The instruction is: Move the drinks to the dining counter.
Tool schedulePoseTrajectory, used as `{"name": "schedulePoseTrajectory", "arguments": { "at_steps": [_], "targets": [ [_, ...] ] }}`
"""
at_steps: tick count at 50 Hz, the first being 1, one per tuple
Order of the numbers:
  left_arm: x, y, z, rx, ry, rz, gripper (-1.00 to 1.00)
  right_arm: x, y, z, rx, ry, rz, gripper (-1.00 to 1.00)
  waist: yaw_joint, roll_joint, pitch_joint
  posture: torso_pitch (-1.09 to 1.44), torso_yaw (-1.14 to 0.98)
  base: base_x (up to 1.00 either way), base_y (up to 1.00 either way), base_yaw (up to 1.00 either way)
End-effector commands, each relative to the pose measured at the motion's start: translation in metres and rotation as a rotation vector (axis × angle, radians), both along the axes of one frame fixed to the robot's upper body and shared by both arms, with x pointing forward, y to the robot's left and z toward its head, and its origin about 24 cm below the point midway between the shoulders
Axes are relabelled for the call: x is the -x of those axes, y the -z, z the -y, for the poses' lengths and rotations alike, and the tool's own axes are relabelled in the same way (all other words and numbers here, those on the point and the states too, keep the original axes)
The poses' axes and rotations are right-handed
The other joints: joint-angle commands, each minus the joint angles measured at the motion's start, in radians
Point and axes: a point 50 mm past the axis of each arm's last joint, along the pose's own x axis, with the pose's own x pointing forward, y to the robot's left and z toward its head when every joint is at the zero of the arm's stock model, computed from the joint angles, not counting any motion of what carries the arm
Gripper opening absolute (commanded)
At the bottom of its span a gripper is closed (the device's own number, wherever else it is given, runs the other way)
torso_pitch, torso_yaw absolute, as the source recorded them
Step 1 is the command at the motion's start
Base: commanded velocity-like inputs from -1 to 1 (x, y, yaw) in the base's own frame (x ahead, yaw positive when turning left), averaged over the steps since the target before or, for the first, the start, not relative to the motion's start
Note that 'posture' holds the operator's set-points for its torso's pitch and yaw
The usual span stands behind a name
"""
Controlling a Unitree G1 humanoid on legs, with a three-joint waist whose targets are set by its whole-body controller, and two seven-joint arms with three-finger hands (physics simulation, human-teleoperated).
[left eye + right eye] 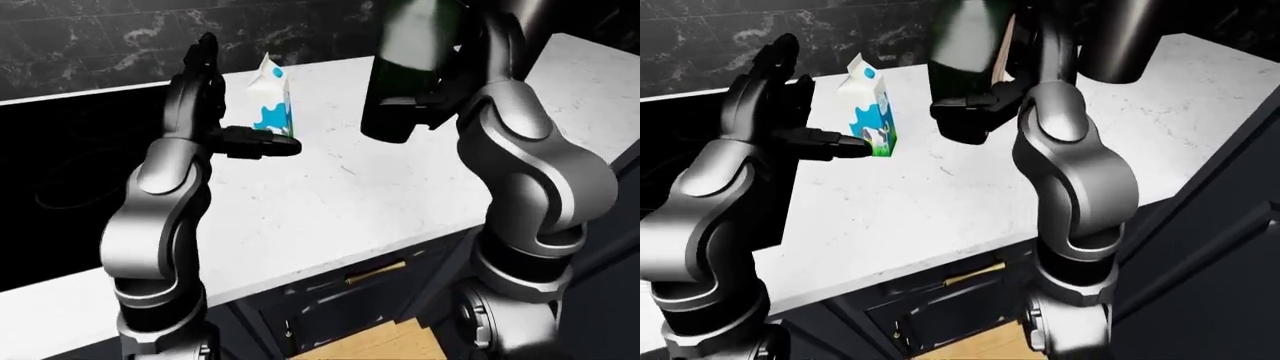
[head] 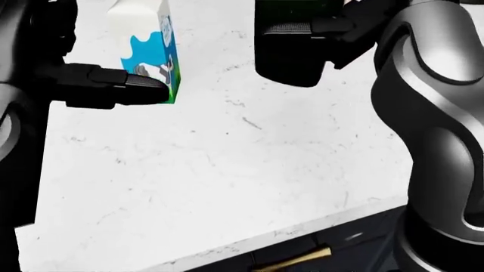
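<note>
My right hand (image 1: 990, 94) is shut on a dark green rum bottle (image 1: 410, 67) and holds it in the air above the white marble counter (image 2: 227, 181). The bottle's neck is cut off at the top of every view. A blue and white milk carton (image 1: 868, 112) with a cow on it stands upright on the counter, left of the bottle. Beside the carton's left side my left hand (image 1: 818, 101) is open, its fingers raised. Its thumb (image 2: 129, 88) reaches across the carton's lower part; whether it touches I cannot tell.
A black cooktop (image 1: 60, 172) lies in the counter at the left. Black marble backsplash (image 1: 100, 37) runs along the top. Dark drawers with a brass handle (image 1: 375, 271) sit under the counter edge. A tall dark panel (image 1: 1220, 225) stands at the right.
</note>
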Motion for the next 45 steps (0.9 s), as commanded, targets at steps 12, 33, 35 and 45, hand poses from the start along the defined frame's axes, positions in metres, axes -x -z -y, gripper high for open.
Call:
{"name": "schedulePoseTrajectory", "arguments": {
  "at_steps": [12, 33, 35, 45],
  "targets": [
    [-0.044, -0.001, -0.011, 0.058, -0.094, 0.021, 1.00, 0.011, -0.023, 0.001, -0.013, -0.008, 0.115, -1.00, -0.001, -0.001, -0.034, 0.00, 0.00, 0.00, 0.00, 0.00],
    [-0.086, 0.021, -0.005, 0.034, -0.124, -0.037, 1.00, 0.013, -0.025, -0.001, -0.017, -0.012, 0.125, -1.00, -0.006, 0.001, -0.042, 0.00, 0.00, 0.00, 0.00, 0.00],
    [-0.088, 0.024, -0.004, 0.031, -0.120, -0.044, 1.00, 0.014, -0.027, -0.001, -0.018, -0.013, 0.128, -1.00, -0.006, 0.001, -0.042, 0.00, 0.00, 0.00, 0.00, 0.00],
    [-0.097, 0.034, 0.010, 0.012, -0.078, -0.071, 1.00, 0.014, -0.026, -0.001, -0.031, -0.010, 0.128, -1.00, -0.005, -0.001, -0.043, 0.00, 0.00, 0.00, 0.00, 0.00]
  ]
}}
